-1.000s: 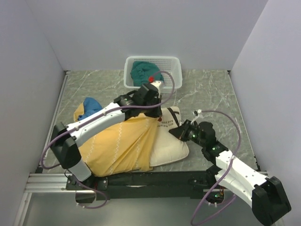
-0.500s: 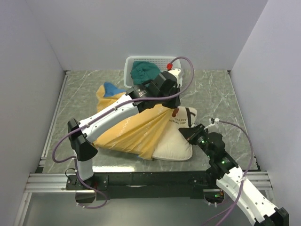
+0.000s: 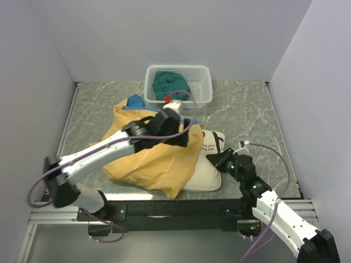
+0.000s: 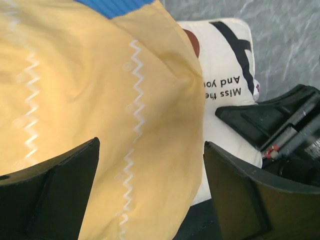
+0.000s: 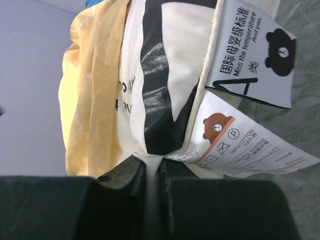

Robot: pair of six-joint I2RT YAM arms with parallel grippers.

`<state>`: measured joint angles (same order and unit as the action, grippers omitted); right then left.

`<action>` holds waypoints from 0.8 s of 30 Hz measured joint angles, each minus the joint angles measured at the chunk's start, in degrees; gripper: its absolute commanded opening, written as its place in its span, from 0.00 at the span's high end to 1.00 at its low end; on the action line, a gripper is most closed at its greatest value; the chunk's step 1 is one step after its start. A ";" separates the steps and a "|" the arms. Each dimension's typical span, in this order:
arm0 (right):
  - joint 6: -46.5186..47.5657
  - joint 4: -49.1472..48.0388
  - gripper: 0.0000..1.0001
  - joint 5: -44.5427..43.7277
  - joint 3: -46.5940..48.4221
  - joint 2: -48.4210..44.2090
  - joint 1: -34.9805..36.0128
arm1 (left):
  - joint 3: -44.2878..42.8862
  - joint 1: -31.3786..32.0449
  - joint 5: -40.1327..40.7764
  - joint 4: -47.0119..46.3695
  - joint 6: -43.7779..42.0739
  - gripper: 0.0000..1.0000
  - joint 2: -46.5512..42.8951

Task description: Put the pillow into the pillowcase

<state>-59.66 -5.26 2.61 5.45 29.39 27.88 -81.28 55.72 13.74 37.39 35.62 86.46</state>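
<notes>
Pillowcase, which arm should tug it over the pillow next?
Probably left: the left gripper hangs open right over the pillowcase, while the right gripper is busy pinching the pillow's edge.

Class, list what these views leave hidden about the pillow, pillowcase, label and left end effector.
Pillow: top view, mostly covered by the pillowcase.
Pillowcase opening: no view shows it, lost in folds.
Care label: right wrist view, smallest print too tiny.
Left end effector: top view, fingertips hidden below its wrist.
</notes>
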 measured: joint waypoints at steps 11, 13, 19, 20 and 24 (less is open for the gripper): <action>7.85 1.81 0.02 2.73 1.70 6.56 0.07 | 23.10 16.59 0.42 3.45 7.34 0.11 -16.76; 9.66 1.49 0.00 4.52 2.69 8.61 0.07 | 26.62 19.43 -0.68 4.11 9.20 0.10 -16.76; 11.85 -4.48 0.00 10.62 2.91 16.15 0.04 | 32.79 23.67 -2.01 3.28 14.91 0.16 -16.92; 11.80 -5.92 0.01 11.69 2.91 17.35 0.02 | 33.53 24.13 -2.05 2.36 15.69 0.18 -16.92; 11.04 -12.15 0.07 16.28 2.80 22.77 0.00 | 35.41 25.94 -0.94 0.48 19.37 0.39 -14.01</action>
<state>-48.62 -17.41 18.90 8.25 52.16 27.88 -45.87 81.67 12.80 37.87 54.98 72.44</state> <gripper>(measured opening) 0.984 0.750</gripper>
